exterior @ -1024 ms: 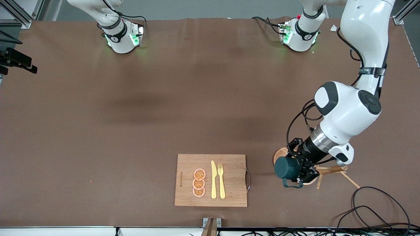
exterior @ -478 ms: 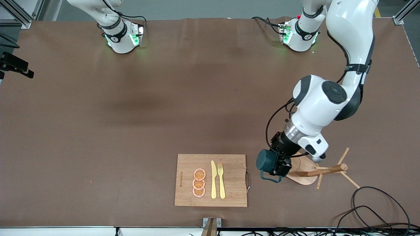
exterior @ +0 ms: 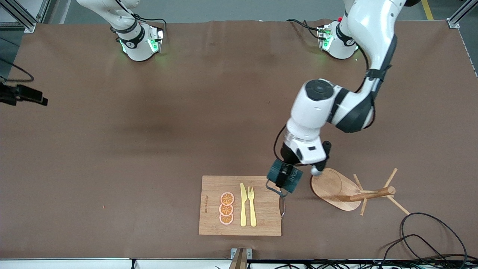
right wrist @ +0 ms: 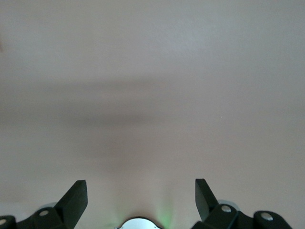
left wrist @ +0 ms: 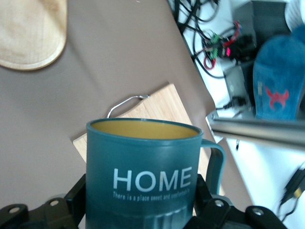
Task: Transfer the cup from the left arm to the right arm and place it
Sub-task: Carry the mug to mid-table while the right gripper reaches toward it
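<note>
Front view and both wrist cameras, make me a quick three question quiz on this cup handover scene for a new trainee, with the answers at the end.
1. True or false: the left hand is shut on the cup.
2. Multiple choice: the held cup is over which thing? A) the corner of the cutting board by its metal handle; B) the oval base of the wooden rack; C) the orange slices.
3. Fill in: the right hand is ____ and holds nothing, with only bare table below it.

Key: 1 true. 2 A. 3 open.
</note>
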### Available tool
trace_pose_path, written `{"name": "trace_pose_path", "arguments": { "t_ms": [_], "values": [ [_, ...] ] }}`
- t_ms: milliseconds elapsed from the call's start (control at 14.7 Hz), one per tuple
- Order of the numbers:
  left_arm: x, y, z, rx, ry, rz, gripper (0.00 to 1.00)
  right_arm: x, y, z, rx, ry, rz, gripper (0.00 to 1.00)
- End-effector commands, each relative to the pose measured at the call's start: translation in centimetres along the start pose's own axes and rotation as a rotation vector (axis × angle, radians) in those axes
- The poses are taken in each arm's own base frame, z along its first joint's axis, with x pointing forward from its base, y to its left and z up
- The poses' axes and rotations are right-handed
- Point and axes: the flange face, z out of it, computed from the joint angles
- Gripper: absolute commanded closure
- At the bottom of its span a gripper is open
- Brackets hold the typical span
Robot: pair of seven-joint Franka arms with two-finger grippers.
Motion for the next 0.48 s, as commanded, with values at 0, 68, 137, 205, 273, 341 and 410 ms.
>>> {"name": "trace_pose_path", "arguments": {
  "t_ms": [0, 68, 137, 205, 273, 341, 410],
  "values": [
    [-3.6, 0.1, -0.2, -0.021, 0.048, 0.136, 0.33, 1.6, -0.1, 3.0, -0.016, -0.037, 0.001, 0.00],
    [-5.8, -0.3, 0.3, -0.023, 0.062, 0.201, 0.33, 2.2, -0.2, 4.4, -0.006, -0.037, 0.007, 0.00],
    [-7.5, -0.6, 0.8, -0.026, 0.080, 0.263, 0.33, 2.6, -0.6, 5.6, 0.010, -0.028, 0.022, 0.00],
    [-9.5, -1.1, 1.3, -0.035, 0.112, 0.351, 0.33, 3.2, -1.2, 6.8, 0.046, -0.022, 0.069, 0.00],
    [-12.4, -1.6, 1.6, -0.051, 0.137, 0.443, 0.33, 4.0, -1.3, 7.9, 0.081, -0.033, 0.086, 0.00],
    [-14.8, -1.6, 1.2, -0.078, 0.158, 0.514, 0.33, 4.8, -1.6, 8.7, 0.081, -0.043, 0.080, 0.00],
    [-16.7, -1.9, 1.8, -0.086, 0.162, 0.555, 0.34, 5.7, -1.5, 9.4, 0.079, -0.050, 0.078, 0.00]
  ]
}}
